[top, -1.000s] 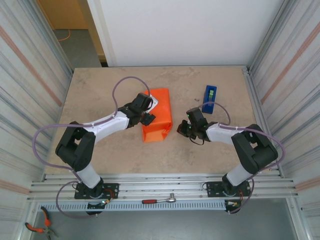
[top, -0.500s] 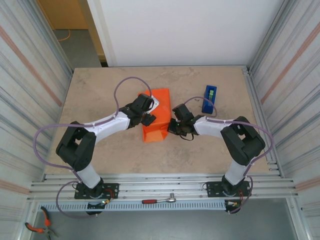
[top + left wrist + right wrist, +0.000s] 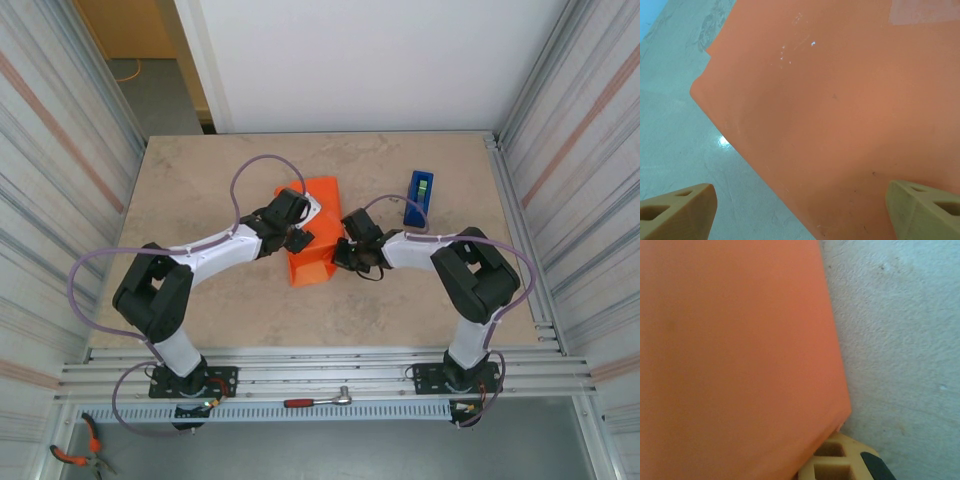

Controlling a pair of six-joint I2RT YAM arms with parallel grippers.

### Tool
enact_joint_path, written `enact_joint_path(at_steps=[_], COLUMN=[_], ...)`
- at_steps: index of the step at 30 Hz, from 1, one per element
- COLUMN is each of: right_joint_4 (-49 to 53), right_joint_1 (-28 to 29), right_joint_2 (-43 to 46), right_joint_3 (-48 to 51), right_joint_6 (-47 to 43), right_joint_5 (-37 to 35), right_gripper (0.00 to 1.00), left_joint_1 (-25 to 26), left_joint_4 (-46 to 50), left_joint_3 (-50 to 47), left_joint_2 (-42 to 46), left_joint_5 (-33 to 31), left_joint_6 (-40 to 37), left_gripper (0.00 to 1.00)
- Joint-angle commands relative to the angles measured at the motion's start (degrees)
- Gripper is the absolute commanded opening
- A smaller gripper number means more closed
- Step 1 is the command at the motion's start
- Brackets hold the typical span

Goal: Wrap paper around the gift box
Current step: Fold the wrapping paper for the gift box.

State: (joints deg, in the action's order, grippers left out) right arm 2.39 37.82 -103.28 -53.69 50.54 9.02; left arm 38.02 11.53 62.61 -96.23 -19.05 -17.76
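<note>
**Q:** The left gripper [image 3: 298,235], how does it stand?
**A:** Its two tan fingertips [image 3: 676,214] are spread wide apart and hold nothing. It hangs low over the left edge of the gift box [image 3: 322,205]. In the left wrist view one tip is over the tabletop and the other over orange.

**Q:** Where is the gift box?
**A:** It lies near the middle of the table [image 3: 200,190], its long side running away from the arms. The paper [image 3: 312,268], plain bright orange, covers it, so box and sheet read as one orange block. At the near end the paper narrows into a folded flap. A paler glossy patch [image 3: 920,11] sits on the orange surface.

**Q:** And the right gripper?
**A:** The right gripper [image 3: 343,252] is at the block's right edge, toward the near end. One tan finger [image 3: 832,465] shows below the orange edge. The other is hidden, so I cannot tell whether the jaws are apart or together.

**Q:** What lies around them?
**A:** A blue tape dispenser [image 3: 419,198] stands to the right, apart from the box. A ratchet wrench [image 3: 318,401] lies on the metal rail [image 3: 330,372] between the arm bases.
</note>
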Motion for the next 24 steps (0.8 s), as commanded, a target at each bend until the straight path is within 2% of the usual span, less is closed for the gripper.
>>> enact_joint_path(at_steps=[1,8,16,20,24], right_joint_4=[-1.6,-2.1,-2.7,-1.0,0.6], right_joint_1=[1.5,3.2,3.6,3.4,3.0], right_joint_2=[-2.5,-1.0,6.6,10.9,14.6], right_joint_3=[0.0,3.5,9.2,10.1,11.7], right_joint_6=[1.4,3.5,5.0,3.6,2.5], right_joint_5=[0.8,-0.7,-2.7,-4.5,-6.2], right_gripper=[0.0,0.0,0.0,0.0,0.0], left_joint_1=[1.2,2.1,1.9,0.1,-3.5], left_joint_4=[0.6,0.5,1.4,2.0,3.4], left_joint_3=[-1.0,-1.0,1.8,3.4,4.2], left_joint_2=[-1.5,-1.4,1.6,3.7,4.7], left_joint_5=[1.8,1.9,0.8,1.6,5.1], left_joint_6=[-0.2,0.2,2.4,5.3,10.2], left_gripper=[0.88,0.88,0.88,0.89,0.9])
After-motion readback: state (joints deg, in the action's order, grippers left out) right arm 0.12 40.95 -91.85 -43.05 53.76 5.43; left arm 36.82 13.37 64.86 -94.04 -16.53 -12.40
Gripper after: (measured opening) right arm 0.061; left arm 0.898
